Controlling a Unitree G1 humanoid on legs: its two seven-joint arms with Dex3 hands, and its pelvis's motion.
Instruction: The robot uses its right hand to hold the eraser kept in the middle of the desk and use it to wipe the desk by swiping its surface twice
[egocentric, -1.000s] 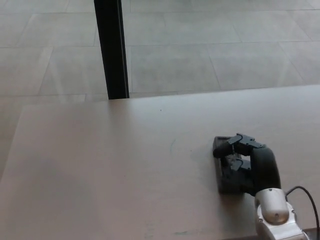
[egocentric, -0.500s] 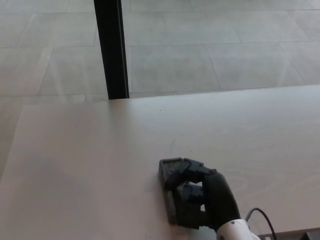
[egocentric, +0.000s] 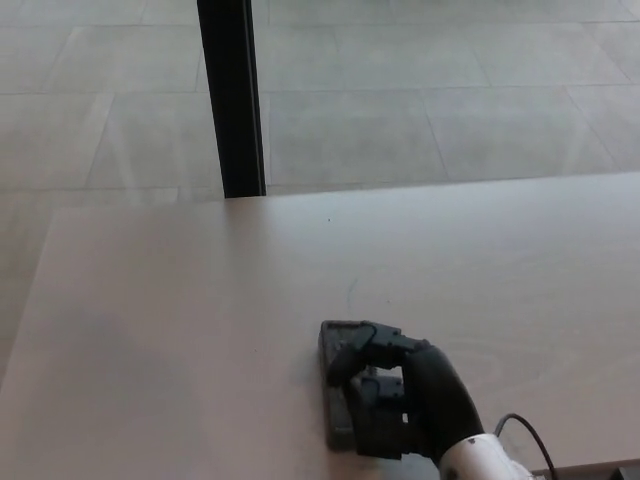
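The right hand (egocentric: 400, 395) lay low on the pale tabletop (egocentric: 180, 320), near its front edge and a little right of the middle of the view. Its black fingers (egocentric: 372, 345) were curled down over the eraser (egocentric: 338, 390), a dark, flat, oblong block whose long side ran from front to back. The hand covered most of the block's top and right side; only the left long edge and the far left corner showed clear of it. The fingers were closed tight on the eraser, wrapped across its far end and top, and the block sat flat on the tabletop beneath them. Behind the hand the black forearm ran down toward the bottom edge of the view, where a silver-white wrist section (egocentric: 480, 460) began, with a thin black cable (egocentric: 525, 430) looping just beside it on the right.

A faint short mark (egocentric: 351, 290) showed on the tabletop just beyond the eraser, and a tiny dark speck (egocentric: 329, 220) lay farther back, near the far edge. Past the far edge stood a black upright post (egocentric: 232, 95), rising out of the top of the view, and around it the floor (egocentric: 450, 90) of large grey tiles. The left hand was nowhere in the view
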